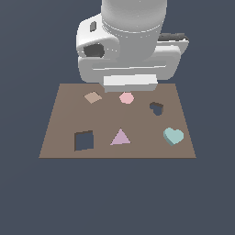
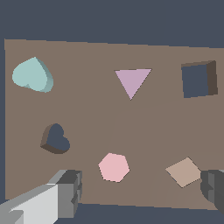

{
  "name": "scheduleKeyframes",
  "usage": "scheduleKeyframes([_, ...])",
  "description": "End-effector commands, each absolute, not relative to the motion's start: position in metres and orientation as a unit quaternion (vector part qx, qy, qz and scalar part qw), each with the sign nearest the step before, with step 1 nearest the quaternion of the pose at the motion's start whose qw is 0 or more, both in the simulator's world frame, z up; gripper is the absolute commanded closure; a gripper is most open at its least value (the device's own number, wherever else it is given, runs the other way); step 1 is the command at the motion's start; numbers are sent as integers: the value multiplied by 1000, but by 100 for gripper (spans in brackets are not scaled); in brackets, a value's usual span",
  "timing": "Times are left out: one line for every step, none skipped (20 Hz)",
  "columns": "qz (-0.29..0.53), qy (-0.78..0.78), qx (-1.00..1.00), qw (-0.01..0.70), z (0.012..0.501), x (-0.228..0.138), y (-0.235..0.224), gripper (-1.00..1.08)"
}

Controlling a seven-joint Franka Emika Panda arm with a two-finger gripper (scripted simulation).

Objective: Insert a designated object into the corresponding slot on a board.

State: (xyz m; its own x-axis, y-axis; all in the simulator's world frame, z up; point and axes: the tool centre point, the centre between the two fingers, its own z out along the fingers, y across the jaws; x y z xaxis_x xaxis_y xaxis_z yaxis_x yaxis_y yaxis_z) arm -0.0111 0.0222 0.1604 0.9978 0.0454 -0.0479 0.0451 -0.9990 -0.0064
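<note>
While the gripper [image 2: 139,192] hangs above the far edge of the board [image 1: 64,103], its jaws stand wide apart and hold nothing. The spread suggests readiness for a pick, not a carry. The heart [image 1: 174,136] lies on the board at the near corner on the exterior view's right, well apart from the jaws and outside their span. The slot [image 1: 157,108] sits between heart and gripper, just beyond the heart. The hexagon [image 2: 113,167] lies nearest the jaws.
</note>
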Motion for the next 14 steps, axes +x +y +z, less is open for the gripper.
scheduleKeyframes([24, -23, -999, 3, 160, -11, 22, -92])
scheduleKeyframes([24, -22, -999, 3, 160, -11, 22, -92])
scheduleKeyframes([24, -22, -999, 3, 160, -11, 23, -92])
scheduleKeyframes([24, -20, -1000, 3, 160, -11, 23, -92])
scheduleKeyframes([24, -18, -1000, 3, 160, -11, 24, -92])
scheduleKeyframes([24, -16, -1000, 3, 159, -11, 25, -92])
scheduleKeyframes([24, -13, -1000, 3, 159, -11, 26, -92])
scheduleKeyframes([24, -9, -1000, 3, 158, -12, 27, -92])
scheduleKeyframes([23, -5, -1000, 3, 157, -12, 28, -92])
scheduleKeyframes([23, -1, -1000, 3, 156, -12, 30, -92])
scheduleKeyframes([23, 4, -1000, 3, 155, -12, 32, -92])
scheduleKeyframes([23, 10, -1000, 3, 154, -12, 34, -92])
scheduleKeyframes([23, 16, -1000, 3, 153, -12, 36, -92])
scheduleKeyframes([22, 23, -999, 2, 152, -12, 38, -92])
